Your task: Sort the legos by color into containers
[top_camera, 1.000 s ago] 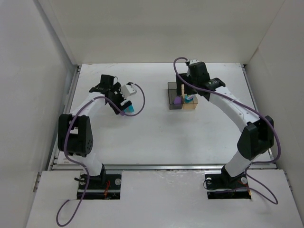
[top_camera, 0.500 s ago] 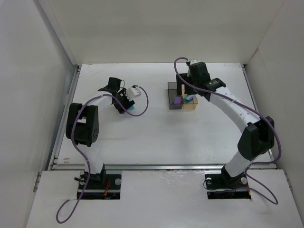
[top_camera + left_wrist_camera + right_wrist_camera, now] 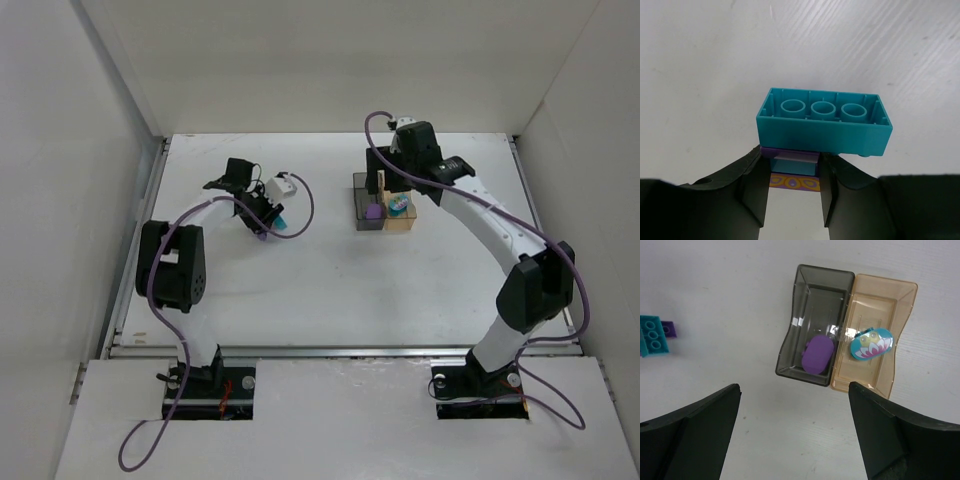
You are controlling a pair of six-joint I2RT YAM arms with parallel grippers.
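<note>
A teal lego brick (image 3: 825,127) lies with its hollow underside facing the left wrist camera. A small purple lego (image 3: 793,156) with an orange-patterned strip is joined to it. My left gripper (image 3: 794,167) is shut on that purple piece. From above, the left gripper (image 3: 268,218) is at mid-left with the teal brick (image 3: 279,221) at its tip. The two joined containers are a smoky grey bin (image 3: 815,305) holding a purple lego (image 3: 817,354) and an amber bin (image 3: 880,305) holding a teal flower-printed lego (image 3: 871,343). My right gripper (image 3: 793,390) hangs open above them.
White walls enclose the table (image 3: 330,290) on the left, back and right. The containers (image 3: 385,208) stand at centre-right, under the right arm's wrist (image 3: 415,150). The teal brick (image 3: 651,335) with its purple piece (image 3: 669,329) shows at the right wrist view's left edge.
The left gripper has shut from wide open onto the purple piece by the teal brick, shifting slightly right. The right wrist has risen a little over the containers.
</note>
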